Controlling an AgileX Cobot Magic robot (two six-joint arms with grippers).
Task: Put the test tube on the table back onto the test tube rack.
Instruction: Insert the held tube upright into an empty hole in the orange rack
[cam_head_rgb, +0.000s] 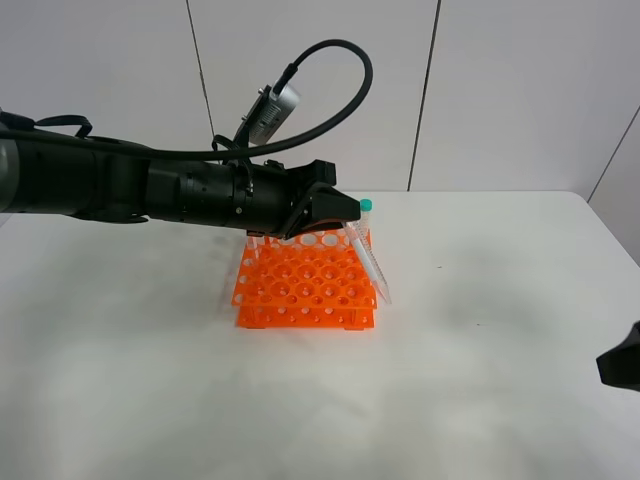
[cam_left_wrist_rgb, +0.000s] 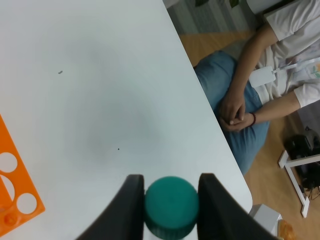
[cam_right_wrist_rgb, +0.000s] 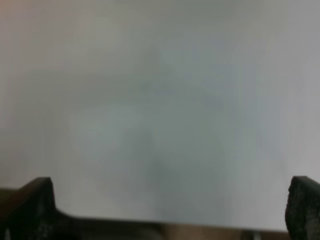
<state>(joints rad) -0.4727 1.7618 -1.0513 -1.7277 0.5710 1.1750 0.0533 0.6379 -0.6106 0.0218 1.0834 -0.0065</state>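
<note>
My left gripper (cam_head_rgb: 345, 215) is shut on the test tube (cam_head_rgb: 369, 262), gripping it just under its teal cap (cam_head_rgb: 366, 205). The clear tube hangs tilted over the right side of the orange test tube rack (cam_head_rgb: 300, 285), its tapered tip close to the rack's right front corner. In the left wrist view the cap (cam_left_wrist_rgb: 171, 205) sits between the two dark fingers (cam_left_wrist_rgb: 131, 210) of the left gripper (cam_left_wrist_rgb: 171, 178), with a corner of the rack (cam_left_wrist_rgb: 15, 200) beside it. My right gripper (cam_head_rgb: 622, 368) is low at the right edge, open and empty (cam_right_wrist_rgb: 171, 181), over the white table (cam_head_rgb: 480, 330).
The left arm and its cable loop (cam_head_rgb: 330, 90) reach across the back of the rack. A seated person (cam_left_wrist_rgb: 250, 100) is beyond the table's edge (cam_left_wrist_rgb: 200, 95) in the left wrist view. A white panelled wall (cam_head_rgb: 500, 90) stands behind the table.
</note>
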